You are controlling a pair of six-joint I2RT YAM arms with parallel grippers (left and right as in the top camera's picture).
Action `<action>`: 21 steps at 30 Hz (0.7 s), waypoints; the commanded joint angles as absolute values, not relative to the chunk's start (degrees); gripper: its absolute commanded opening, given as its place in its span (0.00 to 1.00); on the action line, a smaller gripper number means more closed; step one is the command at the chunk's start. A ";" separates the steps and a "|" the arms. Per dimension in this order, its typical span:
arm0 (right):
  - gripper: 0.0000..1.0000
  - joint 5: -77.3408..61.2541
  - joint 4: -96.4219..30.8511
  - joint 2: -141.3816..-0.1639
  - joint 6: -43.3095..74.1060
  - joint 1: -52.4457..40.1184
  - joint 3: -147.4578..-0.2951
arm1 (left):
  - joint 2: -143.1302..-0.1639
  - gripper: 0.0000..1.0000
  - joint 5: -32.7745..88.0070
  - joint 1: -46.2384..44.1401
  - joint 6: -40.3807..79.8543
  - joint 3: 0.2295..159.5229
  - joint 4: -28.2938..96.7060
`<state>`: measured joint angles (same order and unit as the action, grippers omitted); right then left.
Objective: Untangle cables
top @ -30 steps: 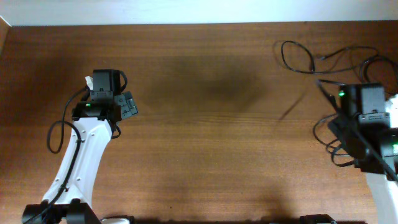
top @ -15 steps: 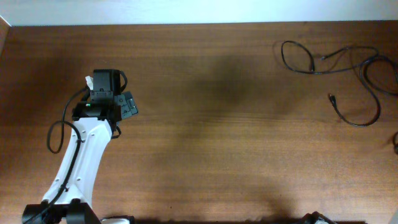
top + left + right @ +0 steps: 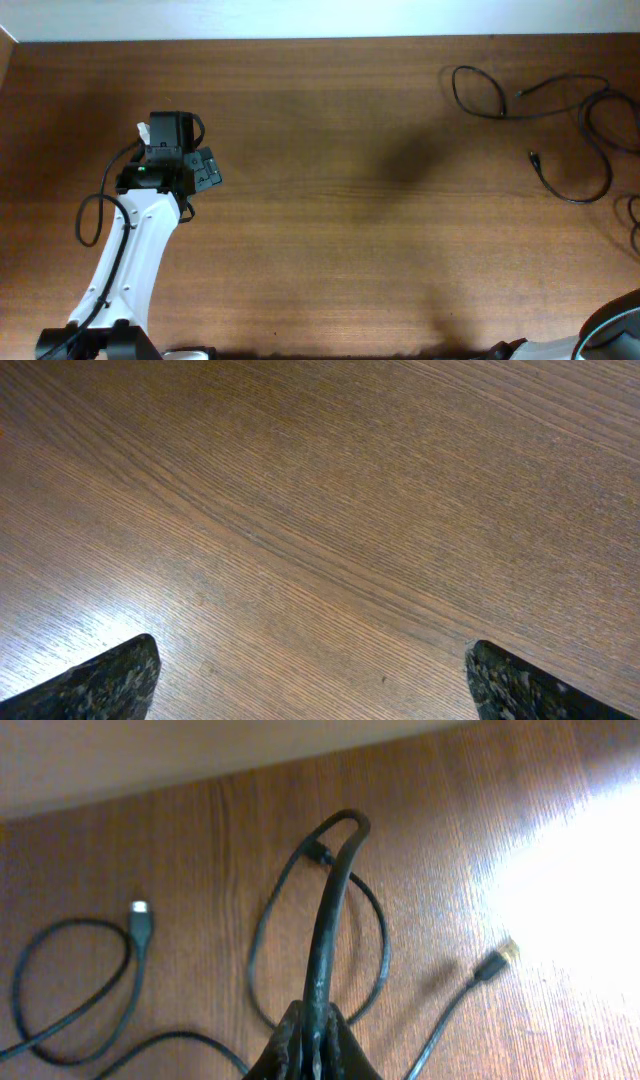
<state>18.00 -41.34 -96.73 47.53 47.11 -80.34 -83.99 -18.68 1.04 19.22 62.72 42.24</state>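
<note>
Several black cables (image 3: 325, 920) lie in loose loops at the far right of the counter (image 3: 350, 220). Right hand (image 3: 312, 1030) pinches one strand, holding it up in an arch, about to let it go. Left hand (image 3: 315, 685) hangs wide, empty, at left.

Left arm (image 3: 125, 250) reached up from the near edge, white link angled slightly right, wrist over the left side. Left gripper (image 3: 310, 685) faced down, jaws wide, fingertips (image 3: 110, 678) far apart, nothing between them. Right arm (image 3: 612, 335) was only a sliver at the near right corner in overhead. Right gripper (image 3: 312, 1045) was clamped tight, pinching a cable (image 3: 325, 920).
</note>
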 commanded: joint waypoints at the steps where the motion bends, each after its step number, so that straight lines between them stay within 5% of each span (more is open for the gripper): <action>1: 0.11 11.92 -41.39 -101.51 43.70 47.29 -80.36 | -83.59 0.99 -18.87 0.91 18.55 62.72 42.11; 2: 0.31 11.03 -41.80 -102.78 43.70 47.29 -80.34 | -83.59 0.99 -18.87 0.91 18.57 62.72 42.11; 3: 0.61 10.92 -42.28 -103.77 43.70 47.29 -80.34 | -83.59 0.99 -18.87 0.91 18.57 62.72 42.11; 5: 0.91 10.90 -42.63 -104.25 43.72 47.29 -80.34 | -83.59 0.99 -18.87 0.91 18.57 62.72 42.11; 7: 0.99 8.43 -43.57 -104.25 43.64 47.29 -80.34 | -83.59 0.99 -18.87 0.91 18.57 62.72 42.11; 17: 0.99 1.04 -47.77 -95.22 36.16 47.35 -80.36 | -83.59 0.99 -18.87 0.91 18.55 62.72 42.11; 21: 0.99 -15.05 -47.75 -89.38 26.30 47.33 -80.36 | -83.59 0.99 -18.87 0.91 18.55 62.72 42.11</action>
<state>-4.99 -47.75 -92.53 32.16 47.22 -80.34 -83.99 -18.65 1.04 19.22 62.72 42.24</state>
